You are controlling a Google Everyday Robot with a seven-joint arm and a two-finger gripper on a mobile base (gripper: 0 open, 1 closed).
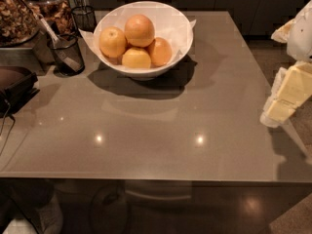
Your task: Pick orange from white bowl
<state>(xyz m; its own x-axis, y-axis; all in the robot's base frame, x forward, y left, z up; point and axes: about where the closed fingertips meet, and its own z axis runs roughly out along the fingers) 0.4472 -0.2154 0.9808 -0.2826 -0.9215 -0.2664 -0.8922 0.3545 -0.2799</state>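
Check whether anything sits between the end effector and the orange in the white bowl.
Nothing visible does. The end effector hangs at the right edge of the table; only bare surface lies between it and the white bowl. The orange rests uncovered atop the other fruits, behind the bowl's paper-lined rim.

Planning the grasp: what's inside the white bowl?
White paper, the orange on top, two paler fruits, one smaller deep-orange fruit. Whatever lies beneath them is covered. The gripper is off to the right, beside the table.
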